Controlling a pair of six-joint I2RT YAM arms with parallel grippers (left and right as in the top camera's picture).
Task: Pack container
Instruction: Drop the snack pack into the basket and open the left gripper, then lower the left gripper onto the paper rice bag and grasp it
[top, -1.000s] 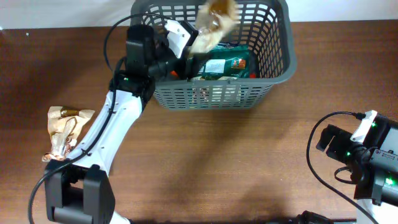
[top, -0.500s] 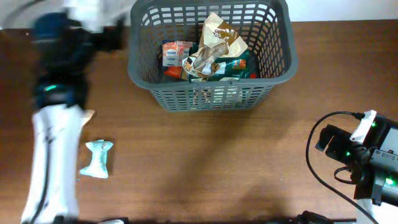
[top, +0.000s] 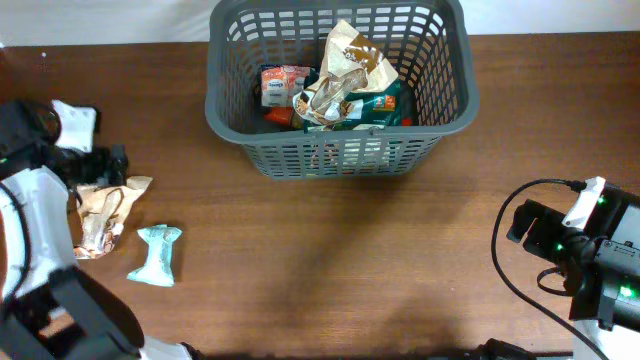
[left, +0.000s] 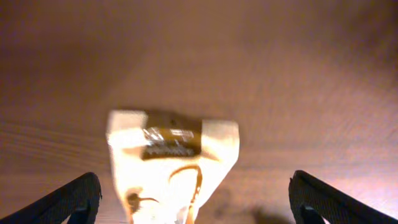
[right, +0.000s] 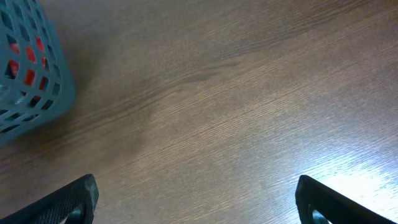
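Overhead showed the big dark grey plastic basket (top: 340, 152) far back, well apart from the crinkly tan snack packet (top: 105, 213). The left gripper (left: 194, 190) hung wide open above that packet. An off-centre grab might drop it.

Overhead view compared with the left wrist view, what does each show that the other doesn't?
Only overhead: the container with packets inside, a pale blue packet on the table, and the right arm. Only left wrist: the left jaws standing wide open. Both: the tan packet lying on the table.
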